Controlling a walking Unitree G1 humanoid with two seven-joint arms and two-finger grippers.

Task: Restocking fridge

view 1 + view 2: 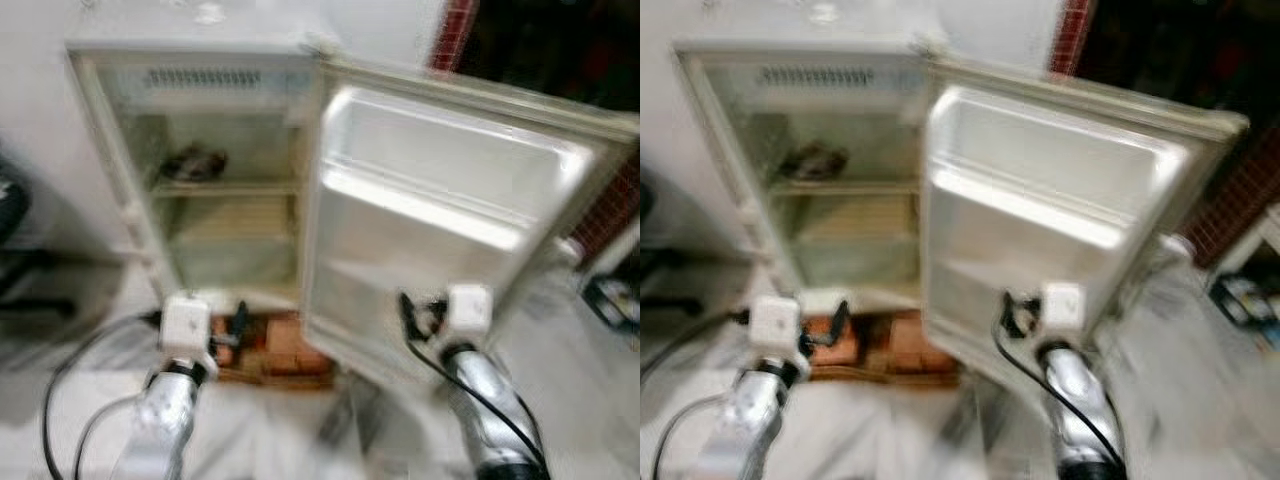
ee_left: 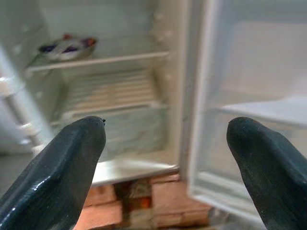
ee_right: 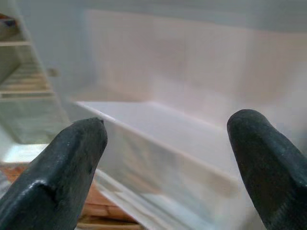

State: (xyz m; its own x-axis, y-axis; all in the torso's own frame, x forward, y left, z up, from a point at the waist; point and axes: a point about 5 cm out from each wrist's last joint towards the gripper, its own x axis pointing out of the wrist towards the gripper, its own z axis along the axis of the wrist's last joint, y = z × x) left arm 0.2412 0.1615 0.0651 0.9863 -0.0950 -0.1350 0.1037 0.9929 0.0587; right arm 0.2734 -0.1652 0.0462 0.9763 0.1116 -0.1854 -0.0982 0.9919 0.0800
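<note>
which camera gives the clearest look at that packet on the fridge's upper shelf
The left wrist view: the packet shows its colours there, red, white and dark blue, lying at the shelf's end. In the two eye views it is a dark blurred lump. The right wrist view catches just a sliver of it at the frame's edge.

Small white fridge (image 1: 120, 150) stands on bricks (image 1: 275, 350), door (image 1: 440, 210) swung wide open toward 3 o'clock. Upper shelf (image 1: 225, 187) carries dark item (image 1: 193, 162) at 10 o'clock; lower shelf bare. View blurred.
</note>
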